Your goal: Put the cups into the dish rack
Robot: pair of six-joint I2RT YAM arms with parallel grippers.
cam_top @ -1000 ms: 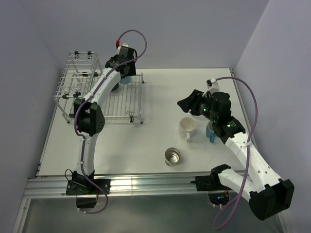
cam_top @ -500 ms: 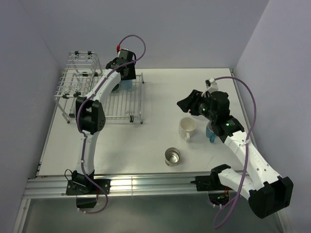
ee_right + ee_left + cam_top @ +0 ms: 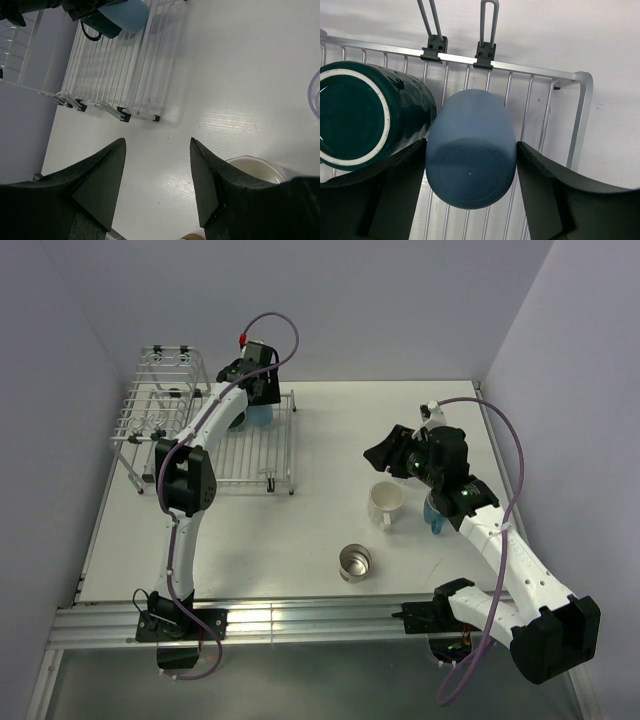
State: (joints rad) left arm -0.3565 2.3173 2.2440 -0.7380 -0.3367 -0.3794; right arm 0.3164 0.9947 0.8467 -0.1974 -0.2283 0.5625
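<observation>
White table [image 3: 320, 440], lavender walls. Top view: dish rack [image 3: 205, 440] at far left, left gripper [image 3: 257, 405] at its far right corner; right gripper [image 3: 385, 452], cream mug [image 3: 386, 500] and steel cup [image 3: 354, 562] well right of it. Left wrist: left gripper opening around blue tumbler [image 3: 470, 150], base up, presumably for draining, just beside dark teal mug [image 3: 360, 115] on the dish rack. Right wrist: right gripper spread wide, holding nothing, right of the dish rack.

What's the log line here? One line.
left hand: opening around blue tumbler, at dish rack beside dark teal mug | right hand: open, empty | table: cream mug, steel cup
</observation>
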